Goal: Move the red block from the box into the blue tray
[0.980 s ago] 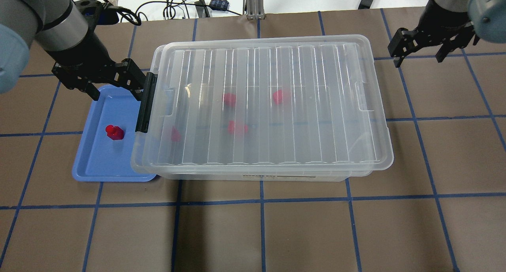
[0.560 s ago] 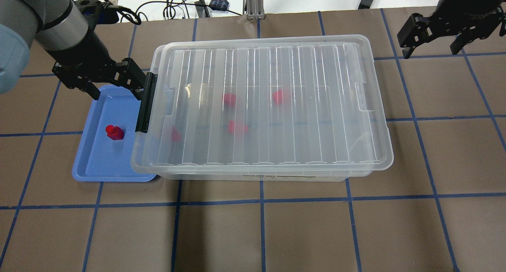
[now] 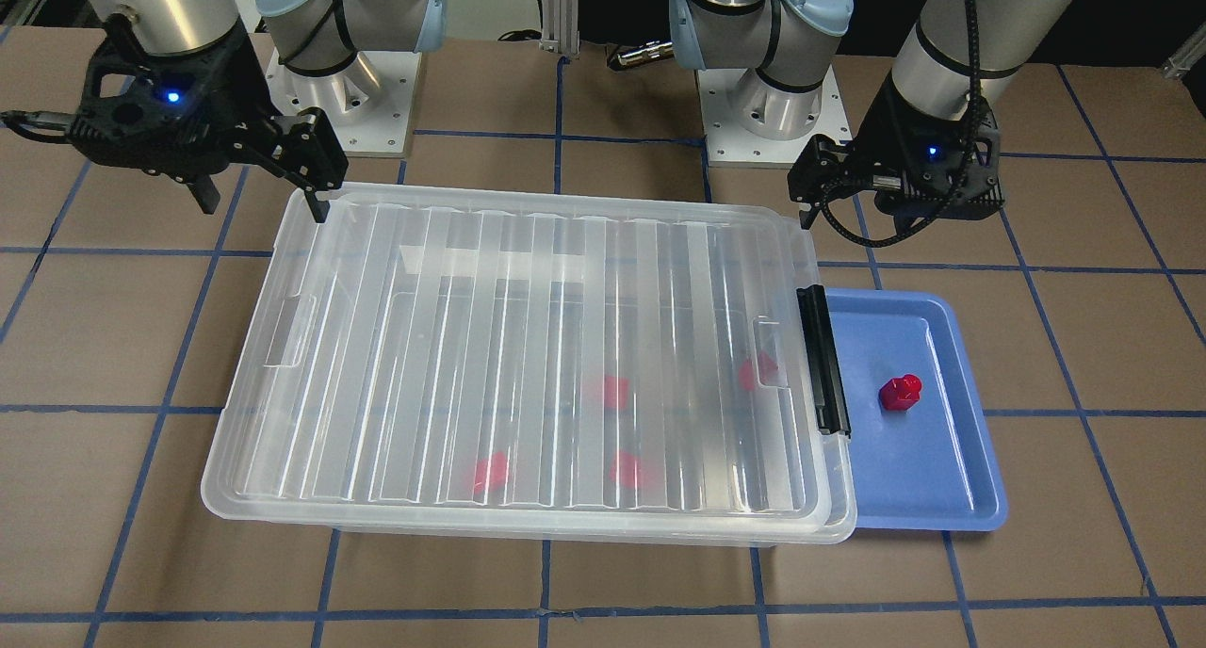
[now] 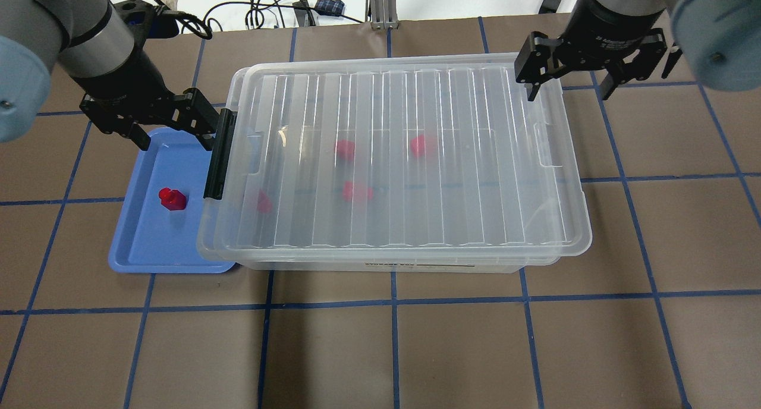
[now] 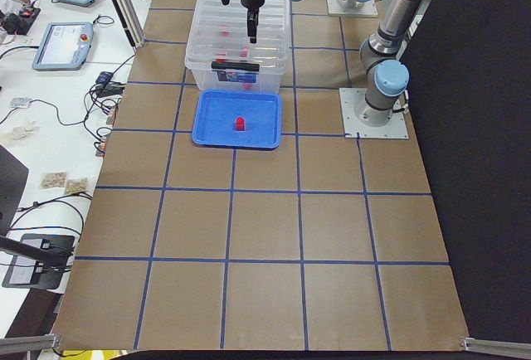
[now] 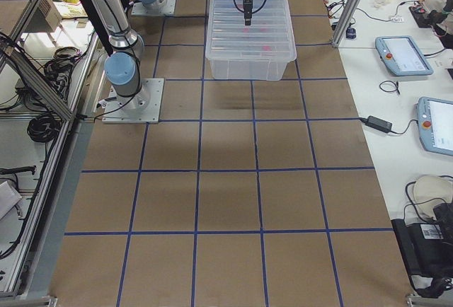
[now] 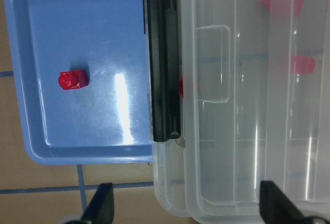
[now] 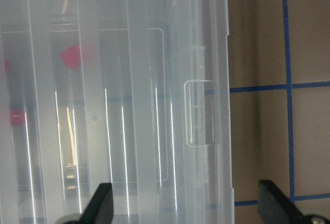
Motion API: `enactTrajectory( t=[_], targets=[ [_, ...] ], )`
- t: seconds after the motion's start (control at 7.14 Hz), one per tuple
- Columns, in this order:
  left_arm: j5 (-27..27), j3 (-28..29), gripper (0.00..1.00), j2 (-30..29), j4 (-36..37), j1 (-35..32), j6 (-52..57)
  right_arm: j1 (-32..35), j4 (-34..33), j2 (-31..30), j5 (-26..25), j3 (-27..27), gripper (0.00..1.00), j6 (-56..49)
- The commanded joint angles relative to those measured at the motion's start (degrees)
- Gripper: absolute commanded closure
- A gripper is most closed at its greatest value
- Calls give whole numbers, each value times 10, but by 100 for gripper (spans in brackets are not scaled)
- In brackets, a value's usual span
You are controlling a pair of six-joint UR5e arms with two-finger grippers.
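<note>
Box [image 4: 475, 159] is sitting lengthwise near the far edge of the bench [image 4: 475, 349], the edge where the cables [image 4: 267, 10] are trailing off. Its ribbed lid is lying closed on top. That lid is the thing getting in the way here: four blurry red pieces [image 4: 345, 148] are showing through it, and it's lying between them and both pincers.

The black latch bar [image 4: 219, 153] is sitting on the box's end toward the robot's left, and that end is overlapping the rim of the blue tray [image 4: 142, 242]. The red block [image 4: 172, 198] is already lying in the tray, out in the open and apart from the latch.

Left pincer [image 4: 175, 140] is hovering spread open and empty over the near side, where tray and box meet, with one finger right by the latch. Right pincer [image 4: 569, 91] is hanging open and empty too, over the middle of the box's opposite end. One of its fingers is above the lid and the other is out past the rim over bare bench. Blue tape lines [image 4: 392, 302] are crossing the brown bench top in a grid.
</note>
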Motion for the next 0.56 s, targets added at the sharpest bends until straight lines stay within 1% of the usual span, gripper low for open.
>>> enactTrajectory(
  t=[0.0,0.42],
  targets=[
    [-1,-1,0,2,1,0,0,10,-1,3,3,3,0,9],
    [0,0,0,6,1,0,0,10,-1,3,2,3,0,8]
  ],
)
